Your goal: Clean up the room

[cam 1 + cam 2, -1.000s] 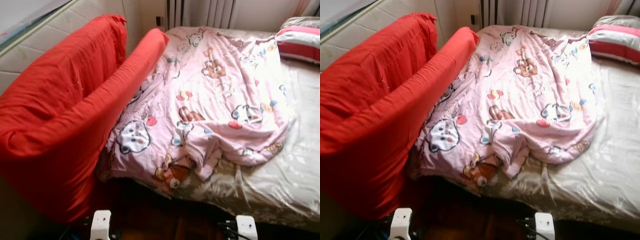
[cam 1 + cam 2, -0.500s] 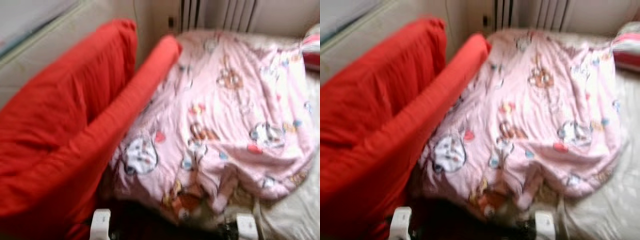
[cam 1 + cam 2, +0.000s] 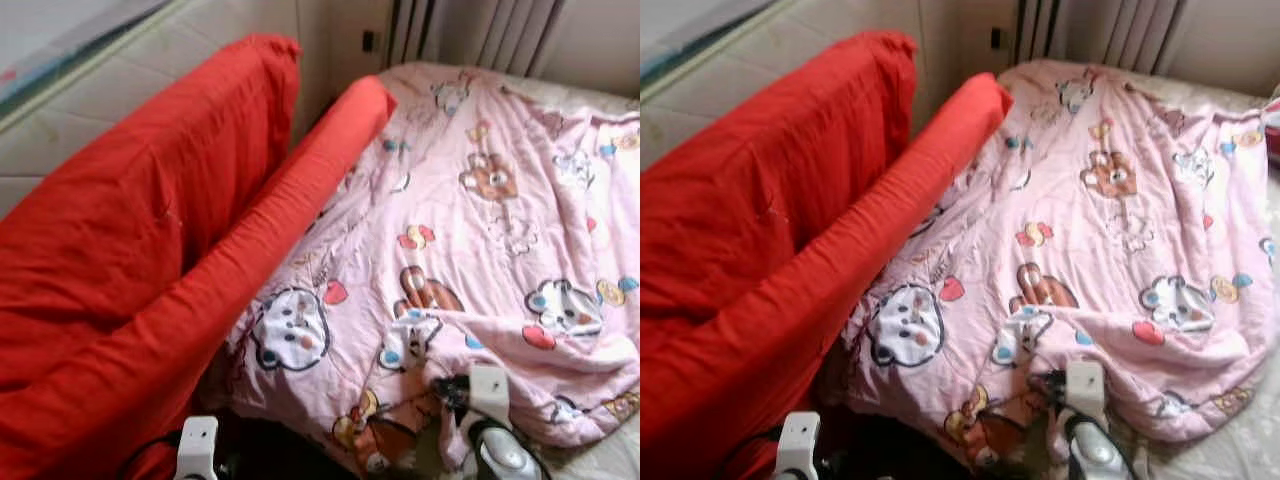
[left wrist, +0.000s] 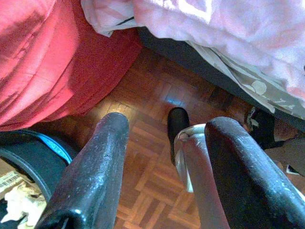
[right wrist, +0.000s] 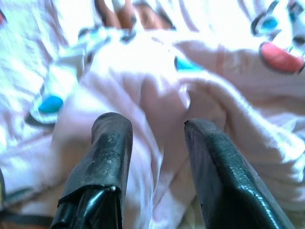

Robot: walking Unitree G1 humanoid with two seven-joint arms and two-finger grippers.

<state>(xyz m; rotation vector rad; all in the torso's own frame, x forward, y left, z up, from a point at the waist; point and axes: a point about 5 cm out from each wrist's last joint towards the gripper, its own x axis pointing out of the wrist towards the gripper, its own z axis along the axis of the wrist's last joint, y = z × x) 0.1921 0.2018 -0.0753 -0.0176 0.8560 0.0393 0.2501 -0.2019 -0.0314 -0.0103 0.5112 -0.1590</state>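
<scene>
Risk lies mostly in the grab. Right gripper (image 5: 152,157) hangs just over the quilt's (image 3: 480,240) bunched near edge, its 2 fingers (image 5: 102,157) spread with a fold (image 5: 162,107) between them and nothing held. The quilt lies rumpled across the bed (image 3: 610,462), its left side against the red bolster (image 3: 250,260). Closing on 1 thin layer could let the cloth slip out, or drag the sheet below along with it. Left gripper (image 4: 162,162) hangs open over the floor (image 4: 143,138) below the quilt, idle.
</scene>
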